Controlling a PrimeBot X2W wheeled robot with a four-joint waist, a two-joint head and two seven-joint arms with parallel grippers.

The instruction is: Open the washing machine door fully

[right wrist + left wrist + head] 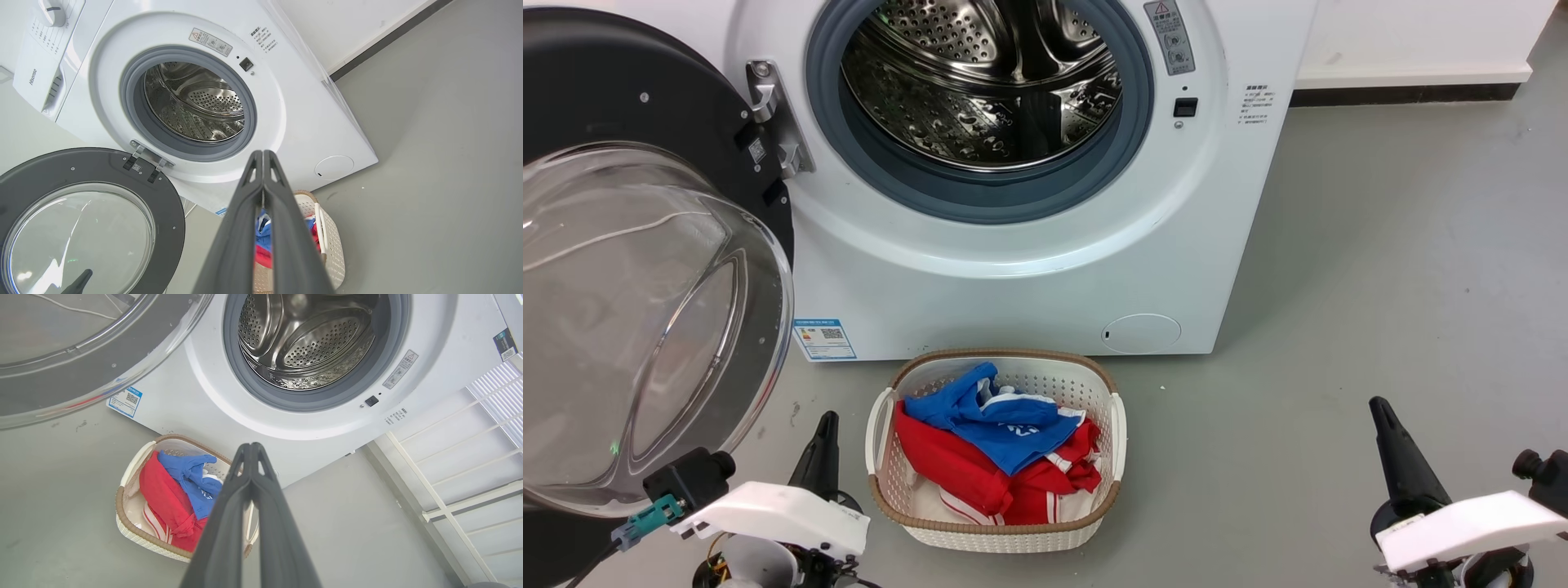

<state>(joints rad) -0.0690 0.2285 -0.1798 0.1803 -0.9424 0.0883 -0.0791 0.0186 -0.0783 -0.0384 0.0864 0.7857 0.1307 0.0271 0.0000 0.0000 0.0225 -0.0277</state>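
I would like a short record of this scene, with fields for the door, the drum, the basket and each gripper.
washing machine door: open, hanging on its hinge at the left of the head view, inner side with glass bowl showing
washing machine: white front-loader, opening uncovered
drum: perforated steel, no laundry seen inside
laundry basket: on the floor before the machine, holds a blue garment on a red garment
left gripper: shut, holding nothing
right gripper: shut, holding nothing
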